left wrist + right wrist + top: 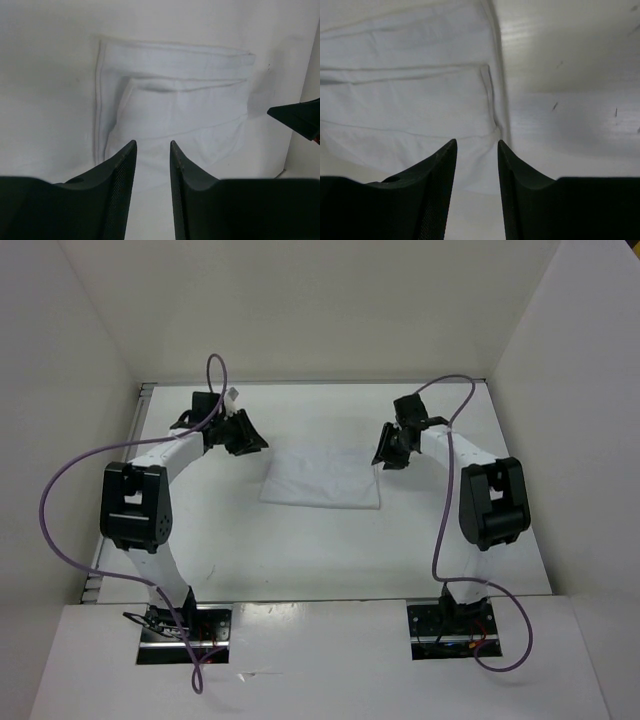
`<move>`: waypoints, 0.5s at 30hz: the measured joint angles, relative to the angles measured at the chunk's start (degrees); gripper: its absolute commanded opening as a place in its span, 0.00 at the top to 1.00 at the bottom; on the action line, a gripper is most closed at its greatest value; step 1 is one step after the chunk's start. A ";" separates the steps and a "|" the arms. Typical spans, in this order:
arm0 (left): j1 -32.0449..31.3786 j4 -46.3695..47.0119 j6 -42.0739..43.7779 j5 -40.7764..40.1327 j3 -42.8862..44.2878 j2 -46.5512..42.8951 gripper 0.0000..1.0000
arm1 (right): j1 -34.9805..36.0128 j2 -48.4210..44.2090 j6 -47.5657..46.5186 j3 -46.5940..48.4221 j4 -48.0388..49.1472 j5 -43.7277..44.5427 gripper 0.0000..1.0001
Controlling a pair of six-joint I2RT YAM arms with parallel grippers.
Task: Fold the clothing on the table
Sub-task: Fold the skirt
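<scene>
Clothing (322, 478) is laid flat at mid-table, slightly towards the far side, and is seen as a compact rectangle of stacked layers. In the wrist views a smaller panel is lapped over a larger one, with hemmed edges and one shallow crease. Fabric is judged thin, soft and matte white. Little contrast is given against the glossy white table (300, 560), which is rimmed by a thin metal edge. At least one fold is judged done, and the step in hand is read as a regrasp before the next fold. Left gripper (248, 438) is held just off the far-left corner and right gripper (388, 455) just off the far-right corner. Both are parted to a moderate gap, nothing is held, and no cloth is seen between the ribbed black fingers (122, 170). Height over the table cannot be told. Next move, as judged: both far corners are to be pinched through all layers at once and carried towards the near edge, kept level so the stack is not sheared. A low approach is called for, so that the top layer alone is not picked.
</scene>
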 measured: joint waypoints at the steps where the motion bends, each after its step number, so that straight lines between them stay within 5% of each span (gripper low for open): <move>1: 0.00 0.37 0.81 0.00 1.79 1.46 0.60 | 0.00 1.20 -0.72 1.73 0.31 0.17 0.56; 15: 0.02 3.82 11.32 3.08 9.86 12.00 0.63 | -0.02 12.81 -5.62 8.92 2.80 0.11 0.56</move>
